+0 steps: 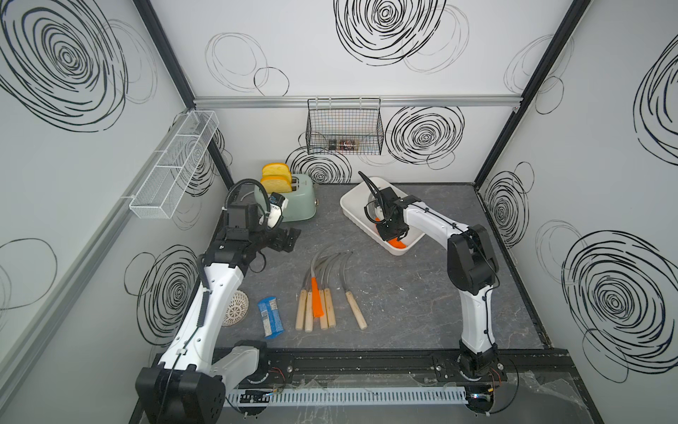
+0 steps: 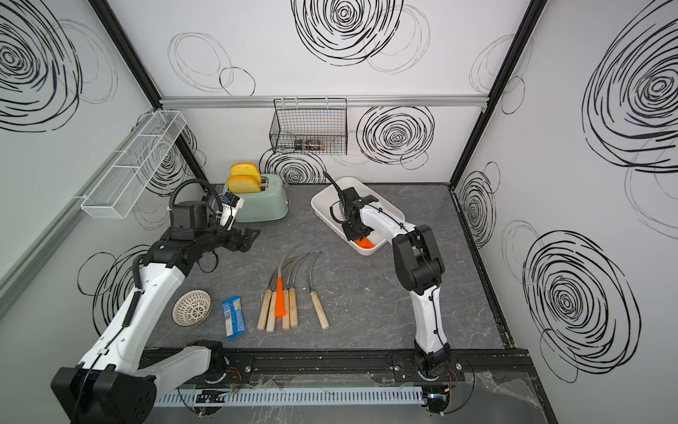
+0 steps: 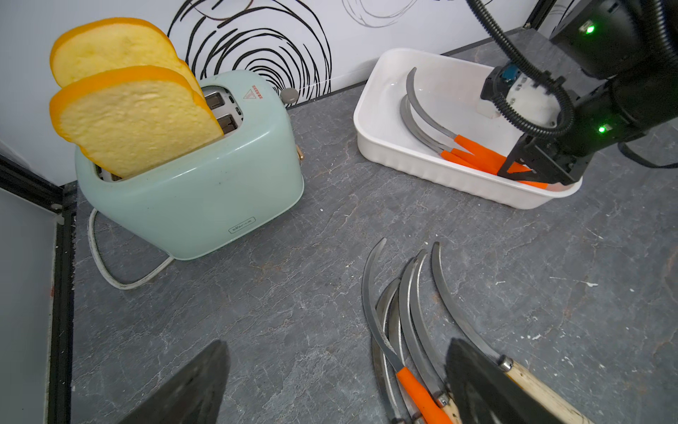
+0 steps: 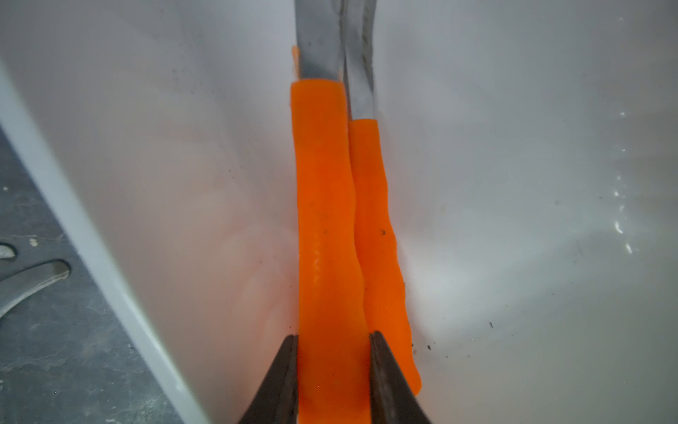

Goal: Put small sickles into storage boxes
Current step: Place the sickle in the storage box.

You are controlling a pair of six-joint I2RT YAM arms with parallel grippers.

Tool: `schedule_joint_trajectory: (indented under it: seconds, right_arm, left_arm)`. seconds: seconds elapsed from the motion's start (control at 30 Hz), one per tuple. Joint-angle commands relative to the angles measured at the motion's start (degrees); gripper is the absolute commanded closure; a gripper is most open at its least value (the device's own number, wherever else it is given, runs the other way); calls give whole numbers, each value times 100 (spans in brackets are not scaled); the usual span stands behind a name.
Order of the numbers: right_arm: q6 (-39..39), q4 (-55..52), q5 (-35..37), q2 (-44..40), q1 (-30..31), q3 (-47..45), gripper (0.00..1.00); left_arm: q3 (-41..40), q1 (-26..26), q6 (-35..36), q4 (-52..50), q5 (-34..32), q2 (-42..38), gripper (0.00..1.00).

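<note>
You have the right claw (image 4: pixel 334 334) clamped narrowly round an orange sickle (image 4: pixel 323 183), down inside the far white tub (image 4: pixel 513 183).

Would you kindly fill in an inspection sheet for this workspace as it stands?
Surface: grey marbled tabletop, pale specks.
Job's things: six sickles loose on the table, one orange-handled; white tub holds at least two orange-handled sickles.
Clutter: toaster with two bread slices, blue packet, white strainer.
Grippers: left pincer open above the table; right pincer shut on an orange handle inside the tub.
Cables: toaster cord looped on the table; black hoses on both arms.
Surroundings: swirl-printed walls, black wire basket, white mesh rack.
</note>
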Motion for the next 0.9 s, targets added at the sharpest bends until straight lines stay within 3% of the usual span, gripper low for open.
schedule_joint_trajectory:
  seconds: [0.0,0.87]
  right_arm:
    - [-102,-267,63,6,-28,238,100]
    - [-17,-266,50,412,-18,234,86]
  left_arm:
    - [147,-53,-58,269,98,18,4]
    - [76,-70,-53,235,90,-118,4]
